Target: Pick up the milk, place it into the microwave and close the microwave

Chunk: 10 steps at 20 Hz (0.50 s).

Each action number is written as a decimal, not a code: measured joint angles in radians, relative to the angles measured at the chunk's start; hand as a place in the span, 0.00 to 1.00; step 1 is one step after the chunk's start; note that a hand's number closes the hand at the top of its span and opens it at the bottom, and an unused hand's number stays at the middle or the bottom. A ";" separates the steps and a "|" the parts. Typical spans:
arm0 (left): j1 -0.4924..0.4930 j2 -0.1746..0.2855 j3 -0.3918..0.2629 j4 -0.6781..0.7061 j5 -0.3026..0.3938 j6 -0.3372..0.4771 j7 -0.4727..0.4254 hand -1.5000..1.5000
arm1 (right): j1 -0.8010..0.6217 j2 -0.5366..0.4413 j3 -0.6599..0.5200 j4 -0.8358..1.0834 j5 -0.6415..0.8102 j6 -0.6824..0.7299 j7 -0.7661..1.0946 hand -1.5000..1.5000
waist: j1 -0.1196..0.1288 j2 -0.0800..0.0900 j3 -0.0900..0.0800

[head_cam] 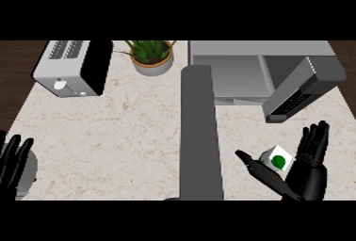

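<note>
Lower left edge first: left hand (pixel 14 162) is parked there, fingers straight, pointing up and slightly apart, holding nothing. Moving along the counter (pixel 118 136), pale marbled stone, I've got a toaster (pixel 69 68) at the far left corner, silver body with a black side. Just to its right is a potted plant (pixel 151 55), spiky green leaves in a light pot.

Now a long grey bar (pixel 200 136) runs from the lower edge up the middle of my view, ending just beside the plant's pot; it is the microwave's open door.

Past it, low on the right: right hand (pixel 306 164) is up on edge, fingers straight and close together, thumb spread wide to the left. And the milk (pixel 276 159), a small white carton with a green dot, shows right in the gap between that thumb and the fingers. Nothing is curled round it, and I can't make out whether the palm touches the carton.

Beyond the hand, at the far right of the counter, the microwave (pixel 240 70) stands with its door (pixel 300 92) swung open toward me on the left, grey cavity showing. The milk is outside it, nearer me than the opening.
</note>
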 measured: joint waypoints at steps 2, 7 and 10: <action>0.007 -0.010 -0.002 -0.005 -0.008 -0.003 -0.004 0.00 | 0.035 0.006 -0.004 0.029 -0.036 0.005 -0.064 0.00 | -0.001 0.000 0.000; 0.032 -0.022 0.013 -0.023 -0.001 -0.026 -0.004 0.00 | 0.081 0.007 -0.051 0.087 -0.115 0.059 -0.173 0.00 | -0.001 0.000 0.000; 0.029 -0.037 0.004 -0.025 -0.011 -0.026 -0.001 0.00 | 0.094 0.000 -0.085 0.148 -0.163 0.107 -0.242 0.00 | -0.001 0.000 0.000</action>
